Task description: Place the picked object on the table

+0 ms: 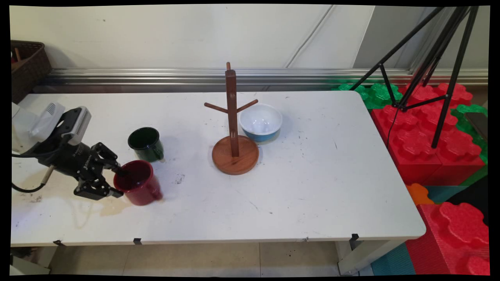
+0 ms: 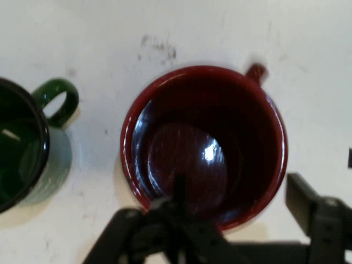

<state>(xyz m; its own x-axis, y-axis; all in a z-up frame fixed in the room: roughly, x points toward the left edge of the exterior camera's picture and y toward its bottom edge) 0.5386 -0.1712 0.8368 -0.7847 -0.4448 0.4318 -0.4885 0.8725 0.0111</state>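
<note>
A dark red mug [image 1: 138, 187] stands upright on the white table [image 1: 304, 187] at the left, its handle pointing away from the hand. My gripper [image 1: 117, 182] comes in low from the left and straddles the mug's near rim, open. One finger [image 2: 179, 190] reaches inside the red mug [image 2: 203, 143], and the other finger [image 2: 301, 195] stays outside the wall with a wide gap. A dark green mug [image 1: 146, 143] stands just behind the red one; its handle [image 2: 59, 102] points to the front right.
A wooden mug tree [image 1: 233, 132] with bare pegs stands mid-table. A white and blue bowl [image 1: 261, 123] sits right behind it. A brown basket [image 1: 27, 66] is at the back left. Red and green foam blocks [image 1: 429, 140] and a black tripod [image 1: 437, 58] stand at the right.
</note>
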